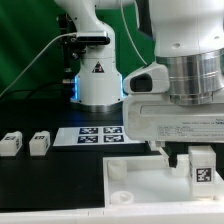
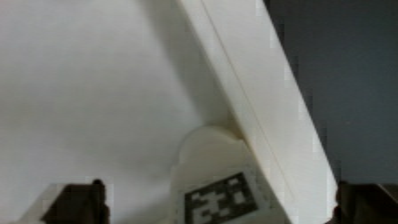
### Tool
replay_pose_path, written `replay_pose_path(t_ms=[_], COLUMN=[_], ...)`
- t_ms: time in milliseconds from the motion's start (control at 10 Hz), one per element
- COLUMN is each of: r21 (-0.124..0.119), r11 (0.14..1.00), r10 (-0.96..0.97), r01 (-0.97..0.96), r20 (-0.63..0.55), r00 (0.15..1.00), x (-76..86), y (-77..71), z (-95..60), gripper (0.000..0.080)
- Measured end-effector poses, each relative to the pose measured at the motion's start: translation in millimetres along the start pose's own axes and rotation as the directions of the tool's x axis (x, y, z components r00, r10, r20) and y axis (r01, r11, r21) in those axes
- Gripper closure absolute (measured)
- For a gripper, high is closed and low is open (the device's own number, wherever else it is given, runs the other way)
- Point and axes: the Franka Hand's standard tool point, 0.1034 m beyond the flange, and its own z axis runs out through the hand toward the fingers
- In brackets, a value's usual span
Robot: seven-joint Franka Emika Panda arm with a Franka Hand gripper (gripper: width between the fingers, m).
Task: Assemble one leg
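Note:
A leg (image 1: 203, 169), a small white block with a black-and-white tag, stands upright at the right corner of the white tabletop (image 1: 140, 188). In the wrist view the leg (image 2: 224, 199) sits by a round corner socket next to the tabletop's raised rim (image 2: 249, 90). My gripper (image 1: 197, 158) hangs over it, open. Its dark fingertips (image 2: 75, 205) stand wide on either side of the leg, and the gripper (image 2: 221, 203) does not clamp it. Two more legs (image 1: 11, 143) (image 1: 39, 143) lie on the table at the exterior view's left.
The marker board (image 1: 97, 133) lies flat in front of the robot base (image 1: 98, 85). A cable runs from the base toward the exterior view's left. Another corner socket (image 1: 118, 172) shows on the tabletop's left side.

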Motion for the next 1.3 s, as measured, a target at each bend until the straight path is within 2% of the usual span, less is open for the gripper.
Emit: replay_pose_path(t_ms=[100,200,300,400,600,800,1100,1200,1300], r21=[0.001,0.001,0.003,0.001,0.002,0.011,0.062,0.079,0.076], r11=[1.000,1.000,0.992,0.973,0.924,0.816,0.516,0.492,0.514], r10=[0.013,0.030,0.123,0.229,0.382,0.578,0.852,0.865,0.853], r01=[-0.013,-0.030,-0.123,-0.229,-0.382,-0.578,-0.854,-0.867,-0.854], r20=[0.000,0.001,0.004,0.008,0.010,0.022,0.060,0.062,0.061], r00=[1.000,1.000,0.992,0.973,0.924,0.816,0.519,0.497,0.519], x=[-0.1,-0.2,-1.2,-3.3,-3.7,-5.0,1.4,1.9,1.3], y=[-0.2,-0.4,-1.2,-2.3,-3.3,-6.9,-14.7,-15.6,-15.1], z=[0.0,0.1,0.4,0.9,1.1,1.7,3.7,4.0,4.7], gripper=[0.0282,0.0282,0.0420,0.0500,0.0504,0.0504,0.0506,0.0506,0.0424])
